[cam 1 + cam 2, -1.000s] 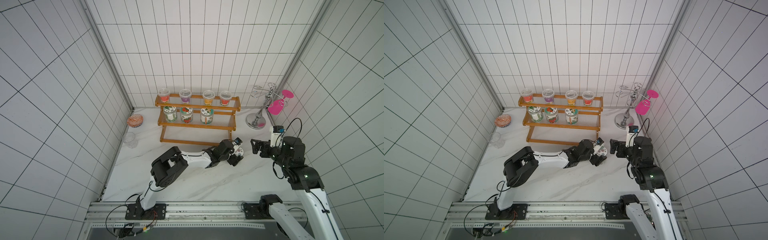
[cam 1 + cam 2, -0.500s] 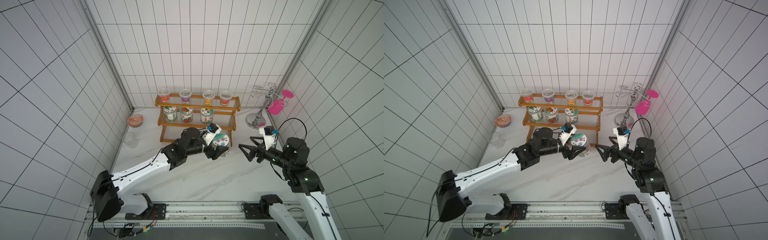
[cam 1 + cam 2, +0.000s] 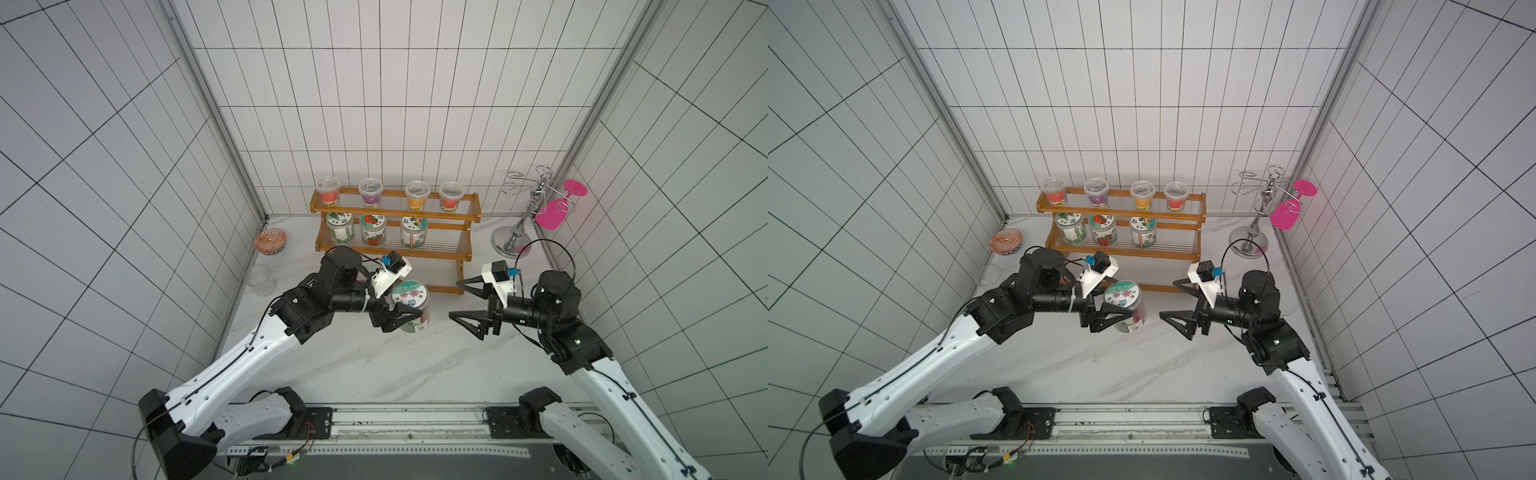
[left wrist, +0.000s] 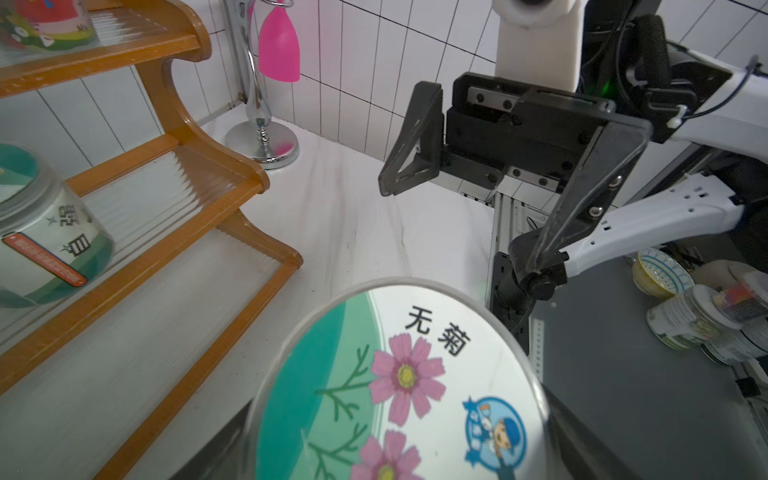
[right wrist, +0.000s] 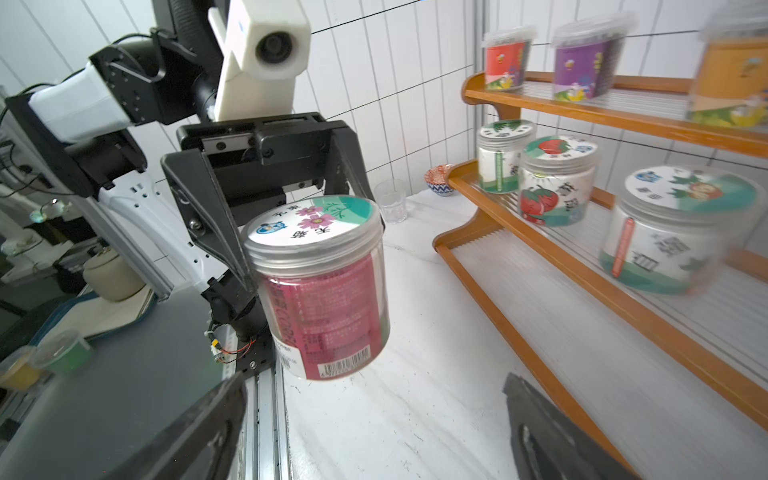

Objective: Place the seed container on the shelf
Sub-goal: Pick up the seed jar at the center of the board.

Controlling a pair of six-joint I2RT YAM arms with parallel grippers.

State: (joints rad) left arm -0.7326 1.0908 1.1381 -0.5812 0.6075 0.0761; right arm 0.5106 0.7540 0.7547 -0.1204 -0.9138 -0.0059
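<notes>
Plainly, we grip the clear, pink-labelled seed container (image 5: pixel 324 291) in our left pincer (image 3: pixel 410 305) just before the orange-brown wooden stepped shelf (image 3: pixel 440 254); tilted, it could clip its edge and slip. Our right pincer (image 3: pixel 454 300) gapes empty.

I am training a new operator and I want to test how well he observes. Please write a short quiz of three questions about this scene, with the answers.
1. True or false: the left tool is closed on the seed container.
2. How many jars stand on the middle tier of the shelf? A) two B) three C) five
3. Fill in the missing word: the right tool is ____ and holds nothing.

Key: 1 true; 2 B; 3 open.
</notes>
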